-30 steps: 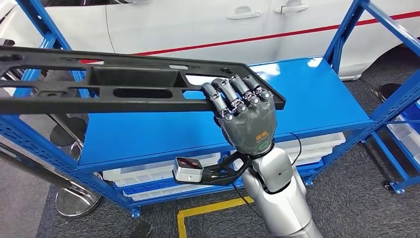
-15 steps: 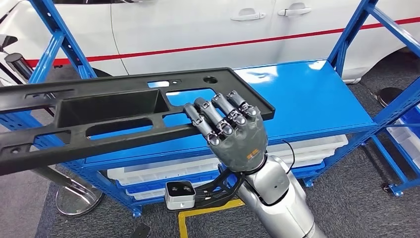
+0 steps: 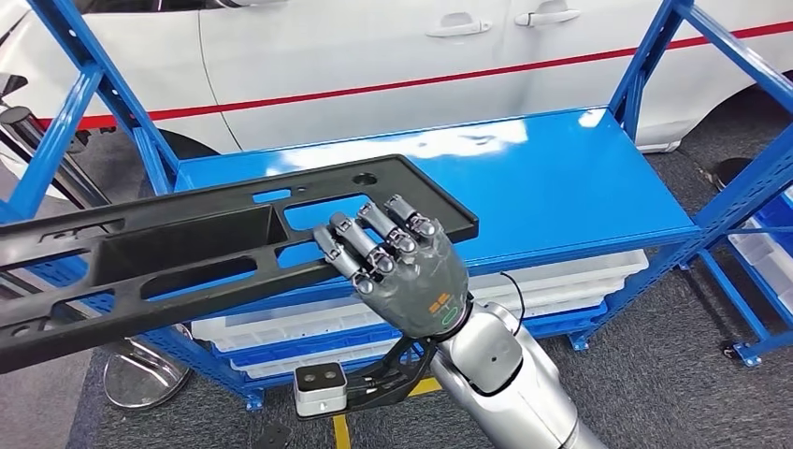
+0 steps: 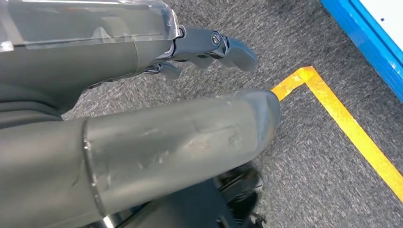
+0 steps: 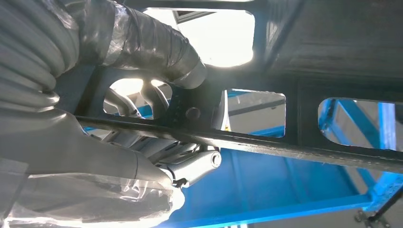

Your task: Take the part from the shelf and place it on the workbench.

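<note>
- One part [image 3: 215, 248]: long black plastic panel with several cut-outs and a recessed tray, held in the air in front of the shelf's top level, its far end running out past the picture's left edge.
- Right hand [image 3: 402, 271]: fingers [image 3: 360, 253] curled over the panel's near edge at its right end, thumb [image 5: 157, 52] underneath; firm hold.
- Left hand [image 4: 199, 95]: hangs over grey carpet, fingers loosely apart, holding nothing.
- One blue shelf [image 3: 561, 178]: top deck bare and glossy; white bins [image 3: 561, 281] on the lower level.
- One white car [image 3: 393, 56] with a red stripe behind the shelf.
- Yellow floor tape [image 4: 342, 118] on the carpet.
</note>
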{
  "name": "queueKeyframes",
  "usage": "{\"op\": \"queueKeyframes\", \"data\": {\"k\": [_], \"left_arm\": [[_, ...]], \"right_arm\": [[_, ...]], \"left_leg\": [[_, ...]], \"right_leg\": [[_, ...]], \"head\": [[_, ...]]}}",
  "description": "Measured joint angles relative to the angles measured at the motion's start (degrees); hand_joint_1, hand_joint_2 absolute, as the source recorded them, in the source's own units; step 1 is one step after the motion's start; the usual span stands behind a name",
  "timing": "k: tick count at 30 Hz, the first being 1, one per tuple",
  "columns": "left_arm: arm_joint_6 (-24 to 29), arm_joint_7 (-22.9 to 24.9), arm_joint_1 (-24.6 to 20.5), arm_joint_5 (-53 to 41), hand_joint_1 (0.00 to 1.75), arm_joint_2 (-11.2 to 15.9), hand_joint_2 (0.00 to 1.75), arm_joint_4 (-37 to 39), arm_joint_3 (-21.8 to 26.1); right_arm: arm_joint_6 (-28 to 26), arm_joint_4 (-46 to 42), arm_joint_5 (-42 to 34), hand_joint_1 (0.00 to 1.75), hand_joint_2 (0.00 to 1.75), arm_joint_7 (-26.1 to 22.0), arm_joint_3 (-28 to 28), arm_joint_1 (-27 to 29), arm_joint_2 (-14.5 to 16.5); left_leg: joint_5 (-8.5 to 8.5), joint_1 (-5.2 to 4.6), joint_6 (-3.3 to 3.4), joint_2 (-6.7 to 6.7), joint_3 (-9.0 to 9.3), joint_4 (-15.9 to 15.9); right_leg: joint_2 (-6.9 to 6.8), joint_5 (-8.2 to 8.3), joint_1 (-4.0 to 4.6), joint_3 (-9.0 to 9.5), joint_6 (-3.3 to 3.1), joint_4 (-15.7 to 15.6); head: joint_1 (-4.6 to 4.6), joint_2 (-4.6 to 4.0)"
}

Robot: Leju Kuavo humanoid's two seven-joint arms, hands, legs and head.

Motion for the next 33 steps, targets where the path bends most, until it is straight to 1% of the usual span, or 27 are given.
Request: {"op": "queueKeyframes", "data": {"k": [1,2,3,4,5,6,7,9,10,11,12,13,14,15,16,17,18,20,21,22,23,24,25,26,27,28,33], "left_arm": [[0.0,0.26,-0.08,0.02,0.0,-0.01,0.0,0.0,0.0],[-0.04,0.48,-0.13,0.03,0.0,-0.01,0.0,0.0,0.0],[-0.17,0.64,-0.16,0.03,0.0,-0.02,0.0,0.0,0.0],[-0.33,0.74,-0.17,0.01,0.0,-0.05,0.0,0.0,0.0],[-0.49,0.78,-0.2,-0.04,0.0,-0.15,0.0,0.0,-0.01],[-0.61,0.8,-0.26,-0.1,0.0,-0.29,0.0,0.0,-0.02],[-0.67,0.82,-0.33,-0.15,0.0,-0.45,0.0,0.0,-0.03],[-0.76,0.94,-0.35,-0.26,0.0,-0.75,0.0,0.0,-0.09],[-0.8,1.04,-0.3,-0.34,0.0,-0.84,0.0,0.0,-0.15],[-0.83,1.17,-0.24,-0.44,0.0,-0.91,0.0,0.0,-0.22],[-0.84,1.29,-0.19,-0.52,0.0,-0.95,0.0,0.0,-0.31],[-0.84,1.41,-0.17,-0.57,0.0,-0.97,0.0,0.0,-0.39],[-0.84,1.5,-0.17,-0.59,0.0,-1.0,0.0,0.0,-0.45],[-0.84,1.55,-0.16,-0.62,0.0,-1.02,0.0,0.0,-0.49],[-0.84,1.57,-0.15,-0.64,0.0,-1.03,0.0,0.0,-0.5],[-0.84,1.59,-0.15,-0.65,0.0,-1.03,0.0,0.0,-0.51],[-0.84,1.61,-0.15,-0.65,0.0,-1.03,0.0,0.0,-0.52],[-0.84,1.66,-0.12,-0.63,0.0,-1.02,0.0,0.0,-0.54],[-0.83,1.68,-0.09,-0.61,0.0,-1.02,0.0,0.0,-0.55],[-0.83,1.7,-0.05,-0.58,0.0,-1.02,0.0,0.0,-0.55],[-0.82,1.72,-0.04,-0.56,0.0,-1.02,0.0,0.0,-0.56],[-0.82,1.72,-0.04,-0.55,0.0,-1.02,0.0,0.0,-0.57],[-0.82,1.72,-0.06,-0.53,0.0,-1.02,0.0,0.0,-0.59],[-0.82,1.72,-0.06,-0.53,0.0,-1.02,0.0,0.0,-0.61],[-0.82,1.72,-0.06,-0.52,0.0,-1.02,0.0,0.0,-0.62],[-0.82,1.72,-0.05,-0.52,0.0,-1.02,0.0,0.0,-0.63],[-0.82,1.72,-0.04,-0.51,0.0,-1.02,0.0,0.0,-0.63]], "right_arm": [[-0.01,0.19,-0.02,1.75,1.75,-0.05,0.22,-0.12,0.04],[-0.01,0.4,-0.04,1.75,1.75,-0.1,0.45,-0.25,0.08],[-0.01,0.66,-0.05,1.75,1.75,-0.14,0.74,-0.38,0.11],[-0.01,0.92,-0.07,1.75,1.75,-0.15,0.99,-0.52,0.16],[-0.01,1.17,-0.1,1.75,1.75,-0.15,1.2,-0.68,0.19],[-0.01,1.4,-0.17,1.75,1.75,-0.15,1.38,-0.86,0.22],[-0.01,1.6,-0.25,1.75,1.75,-0.15,1.5,-1.03,0.24],[-0.01,1.98,-0.52,1.75,1.75,-0.25,1.67,-1.21,0.24],[-0.01,2.19,-0.69,1.75,1.75,-0.39,1.74,-1.21,0.24],[-0.01,2.43,-0.89,1.75,1.75,-0.62,1.82,-1.18,0.24],[-0.01,2.65,-1.08,1.75,1.75,-0.89,1.92,-1.17,0.25],[-0.01,2.83,-1.23,1.75,1.75,-1.17,2.0,-1.16,0.29],[-0.01,2.97,-1.37,1.75,1.75,-1.44,2.07,-1.18,0.4],[-0.01,3.05,-1.48,1.75,1.75,-1.7,2.12,-1.18,0.57],[-0.02,3.09,-1.6,1.75,1.75,-1.92,2.15,-1.19,0.76],[-0.02,3.12,-1.72,1.75,1.75,-2.15,2.18,-1.22,0.94],[-0.02,3.13,-1.85,1.75,1.75,-2.39,2.19,-1.21,1.12],[-0.02,3.16,-2.06,1.75,1.75,-2.91,2.19,-1.21,1.41],[-0.01,3.16,-2.14,1.75,1.75,-3.21,2.18,-1.19,1.62],[-0.01,3.17,-2.18,1.75,1.75,-3.5,2.18,-1.18,1.84],[-0.01,3.18,-2.22,1.75,1.75,-3.8,2.17,-1.17,2.06],[-0.01,3.18,-2.26,1.75,1.75,-4.08,2.15,-1.14,2.26],[-0.01,3.19,-2.28,1.75,1.75,-4.33,2.13,-1.11,2.39],[-0.01,3.2,-2.29,1.75,1.75,-4.57,2.11,-1.05,2.45],[-0.01,3.21,-2.29,1.75,1.75,-4.73,2.09,-1.01,2.49],[-0.01,3.22,-2.29,1.75,1.75,-4.83,2.09,-0.97,2.49],[-0.01,3.22,-2.29,1.75,1.75,-4.92,2.08,-0.94,2.49]], "left_leg": [[0.71,-0.13,0.21,-0.03,1.09,-2.34],[0.82,-0.29,0.42,-0.08,1.5,-3.32],[0.97,-0.46,0.65,-0.12,1.55,-3.52],[1.27,-0.39,1.0,-0.14,1.52,-3.77],[1.63,-0.32,1.34,-0.11,1.55,-4.15],[2.02,-0.22,1.73,-0.06,1.52,-4.55],[2.41,-0.14,2.1,0.0,1.43,-4.89],[2.88,-0.25,2.53,0.12,0.88,-4.93],[3.09,-0.31,2.61,0.16,0.49,-4.83],[3.32,-0.34,2.61,0.19,0.04,-4.72],[3.57,-0.34,2.56,0.19,-0.42,-4.59],[3.83,-0.34,2.47,0.17,-0.86,-4.47],[4.08,-0.33,2.32,0.14,-1.22,-4.3],[4.31,-0.39,2.11,0.09,-1.55,-4.14],[4.56,-0.43,1.83,0.06,-1.74,-4.01],[4.81,-0.47,1.5,0.04,-1.88,-3.9],[5.14,-0.47,1.15,0.03,-1.99,-3.93],[5.54,-0.37,0.44,-0.01,-2.3,-3.9],[4.75,-0.29,0.13,-0.02,-2.78,-3.31],[2.92,-0.2,-0.16,-0.03,-3.51,-1.72],[0.22,-0.04,-0.41,0.0,-4.48,1.03],[-2.7,0.03,-0.66,0.02,-5.54,4.65],[-4.86,0.11,-0.88,0.02,-6.32,8.32],[-5.91,0.15,-1.02,0.03,-6.62,11.05],[-6.18,0.16,-1.09,0.03,-6.63,12.64],[-5.99,0.16,-1.12,0.03,-6.42,13.21],[-5.57,0.16,-1.12,0.03,-6.01,13.06]], "right_leg": [[0.03,0.07,0.06,-0.06,0.21,0.01],[0.04,0.19,0.09,-0.13,0.48,-0.03],[0.05,0.36,0.1,-0.17,0.82,-0.13],[0.06,0.48,0.1,-0.19,1.16,-0.24],[0.06,0.18,0.07,-0.28,1.44,-0.08],[0.06,-0.83,0.07,-0.62,1.67,0.82],[0.06,-2.57,0.07,-1.33,1.85,2.75],[0.03,-7.09,-0.01,-3.67,2.03,9.37],[0.03,-8.61,-0.03,-4.69,2.12,12.51],[0.02,-9.13,-0.05,-5.03,2.17,14.26],[0.01,-8.58,-0.07,-4.33,2.17,13.92],[0.0,-7.28,-0.09,-2.56,2.13,11.49],[-0.01,-5.88,-0.11,0.03,2.03,7.6],[0.0,-4.81,-0.05,2.38,1.86,3.93],[0.07,-4.04,0.07,3.96,1.67,1.3],[0.14,-3.77,0.17,4.73,1.48,-0.23],[0.22,-3.56,0.34,4.62,1.26,-0.46],[0.16,-2.84,0.3,4.08,0.61,-0.86],[0.08,-2.29,0.24,3.64,0.18,-0.97],[-0.01,-1.67,0.11,3.09,-0.24,-1.12],[-0.1,-1.07,0.06,2.45,-0.54,-1.17],[-0.14,-0.51,0.09,1.71,-0.73,-1.15],[-0.22,0.05,0.13,0.97,-0.81,-1.12],[-0.3,0.56,0.18,0.26,-0.81,-1.09],[-0.36,0.93,0.19,-0.25,-0.79,-1.07],[-0.4,1.17,0.2,-0.57,-0.78,-1.06],[-0.41,1.33,0.2,-0.8,-0.76,-1.05]], "head": [[0.0,0.0],[0.0,0.0],[-0.01,0.0],[0.01,0.0],[0.01,0.0],[0.03,0.0],[0.05,0.0],[0.08,0.0],[0.07,0.0],[0.07,0.0],[0.07,0.0],[0.07,0.0],[0.07,0.0],[0.05,0.0],[0.06,0.0],[0.05,0.0],[0.05,0.0],[0.06,0.0],[0.04,0.0],[0.02,0.0],[0.01,0.0],[-0.02,0.0],[-0.01,0.0],[-0.01,0.0],[-0.02,0.0],[-0.02,0.0],[-0.02,0.0]]}}
